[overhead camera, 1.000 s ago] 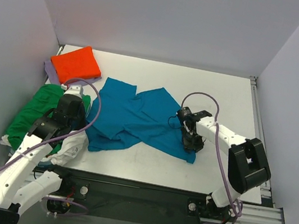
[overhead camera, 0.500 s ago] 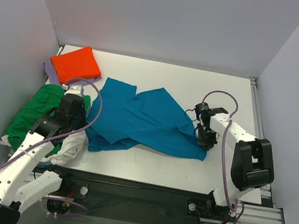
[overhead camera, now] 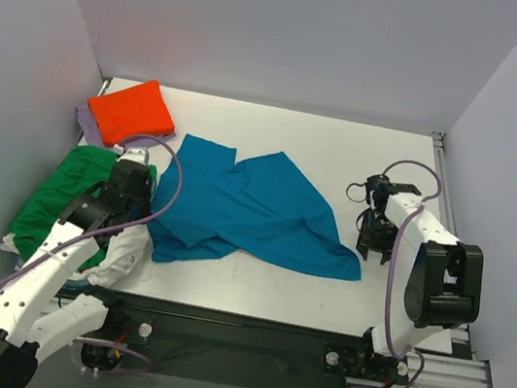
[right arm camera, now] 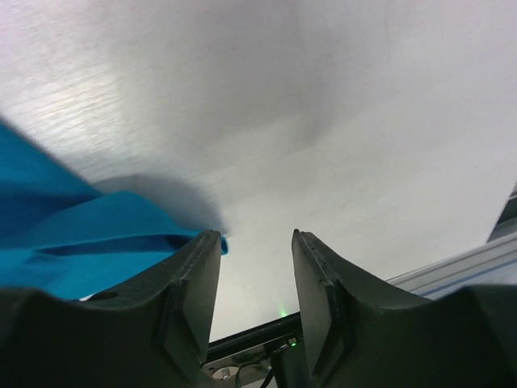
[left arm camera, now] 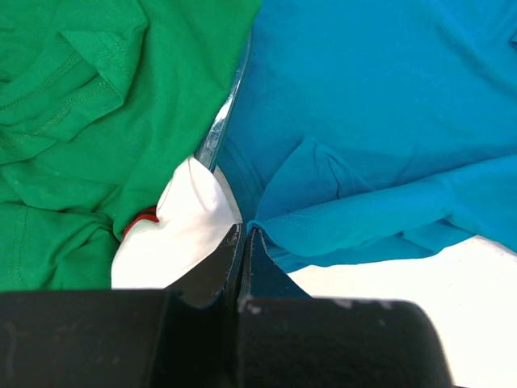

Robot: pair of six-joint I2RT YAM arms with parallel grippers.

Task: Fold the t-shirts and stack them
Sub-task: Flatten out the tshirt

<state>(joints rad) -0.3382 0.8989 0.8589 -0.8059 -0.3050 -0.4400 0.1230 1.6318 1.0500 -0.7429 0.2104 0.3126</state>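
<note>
The teal-blue t-shirt (overhead camera: 247, 207) lies spread and creased across the middle of the table. My left gripper (overhead camera: 141, 218) sits at its left hem, jaws pressed together on the teal edge (left arm camera: 275, 222), with the white t-shirt (left arm camera: 178, 234) just to the left. My right gripper (overhead camera: 376, 242) hovers low past the shirt's right corner (right arm camera: 65, 234), open, only bare table between its fingers. The orange t-shirt (overhead camera: 132, 110) lies folded at the back left on the lavender one (overhead camera: 86, 120). The green t-shirt (overhead camera: 67, 188) is bunched at the left edge.
The white t-shirt (overhead camera: 126, 252) hangs over the rim of the bin at the near left, beside the left arm. A metal rail (overhead camera: 445, 194) borders the table on the right. Grey walls close in on the left, back and right.
My right gripper dragged the teal shirt's near right corner rightward, let it go and opened, and now stands further right. The left gripper stayed shut at the left hem.
</note>
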